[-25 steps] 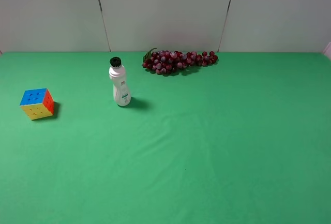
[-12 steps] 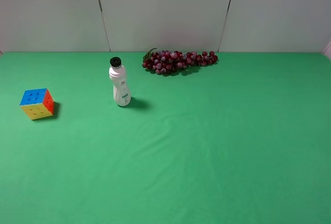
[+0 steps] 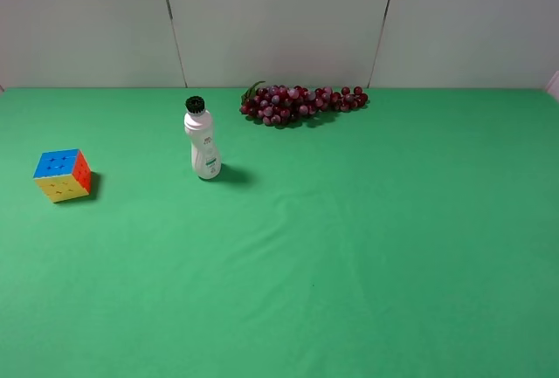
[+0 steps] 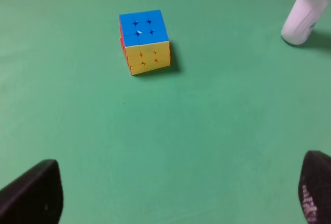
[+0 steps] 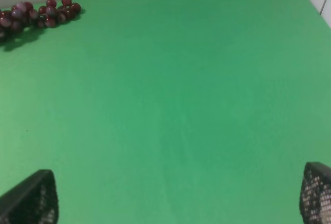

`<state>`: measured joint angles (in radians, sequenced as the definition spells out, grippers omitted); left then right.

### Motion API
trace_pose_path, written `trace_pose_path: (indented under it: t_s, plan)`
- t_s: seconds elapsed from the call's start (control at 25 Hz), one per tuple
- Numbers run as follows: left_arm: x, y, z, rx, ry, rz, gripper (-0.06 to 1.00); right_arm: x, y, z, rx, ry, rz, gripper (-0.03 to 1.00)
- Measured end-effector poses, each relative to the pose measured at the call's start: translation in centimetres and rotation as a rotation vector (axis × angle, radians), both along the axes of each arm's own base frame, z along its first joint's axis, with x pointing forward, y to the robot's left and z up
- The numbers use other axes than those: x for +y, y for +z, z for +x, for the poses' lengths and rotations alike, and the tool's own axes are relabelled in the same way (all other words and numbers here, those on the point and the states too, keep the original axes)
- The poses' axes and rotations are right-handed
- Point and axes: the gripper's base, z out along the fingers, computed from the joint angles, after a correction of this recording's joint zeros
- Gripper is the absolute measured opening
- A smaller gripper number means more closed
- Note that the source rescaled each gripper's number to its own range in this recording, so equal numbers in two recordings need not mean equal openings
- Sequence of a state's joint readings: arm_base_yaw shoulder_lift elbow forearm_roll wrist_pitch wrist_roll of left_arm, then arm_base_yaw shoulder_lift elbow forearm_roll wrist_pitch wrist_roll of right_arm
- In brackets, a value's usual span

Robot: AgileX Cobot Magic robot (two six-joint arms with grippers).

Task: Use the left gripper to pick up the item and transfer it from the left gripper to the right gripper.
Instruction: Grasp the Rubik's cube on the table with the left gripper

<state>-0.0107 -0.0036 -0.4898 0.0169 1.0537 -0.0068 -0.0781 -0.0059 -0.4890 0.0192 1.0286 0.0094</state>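
The puzzle cube [image 3: 62, 175] sits on the green cloth at the far left, blue face up, yellow and red-orange sides showing. It also shows in the left wrist view [image 4: 144, 41], well ahead of my left gripper [image 4: 176, 198]. That gripper is open and empty, its two black fingertips [image 4: 33, 195] spread wide at the frame's corners. My right gripper [image 5: 176, 198] is open and empty over bare cloth, its fingertips [image 5: 31, 198] wide apart. Neither arm shows in the exterior high view.
A white bottle with a black cap [image 3: 202, 140] stands upright right of the cube; its base shows in the left wrist view [image 4: 305, 12]. A bunch of dark red grapes [image 3: 301, 103] lies at the back, also in the right wrist view [image 5: 39, 14]. A grey wall runs behind.
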Motion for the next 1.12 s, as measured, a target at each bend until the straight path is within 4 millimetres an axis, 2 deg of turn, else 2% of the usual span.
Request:
trace_pose_path:
  t_s: [0.12,0.24,0.52,0.68,0.8,1.12]
  plan:
    - [0.0,0.6,-0.2,-0.016,0.0,0.0,0.96,0.0,0.0,0.0,0.0,0.0,0.0,1.0]
    - [0.0,1.9,0.1,-0.002,0.003,-0.005,0.98,0.0,0.0,0.0,0.0,0.0,0.0,1.0]
    - [0.0,5.9,2.9,0.127,0.028,-0.033,0.99,0.0,0.0,0.0,0.0,0.0,0.0,1.0]
    - [-0.1,7.9,5.6,0.221,0.03,-0.032,0.99,0.0,0.0,0.0,0.0,0.0,0.0,1.0]
    - [-0.1,8.7,7.8,0.29,0.034,-0.034,1.0,0.0,0.0,0.0,0.0,0.0,0.0,1.0]
    - [-0.2,8.2,14.0,0.49,0.078,-0.063,1.0,0.0,0.0,0.0,0.0,0.0,0.0,1.0]
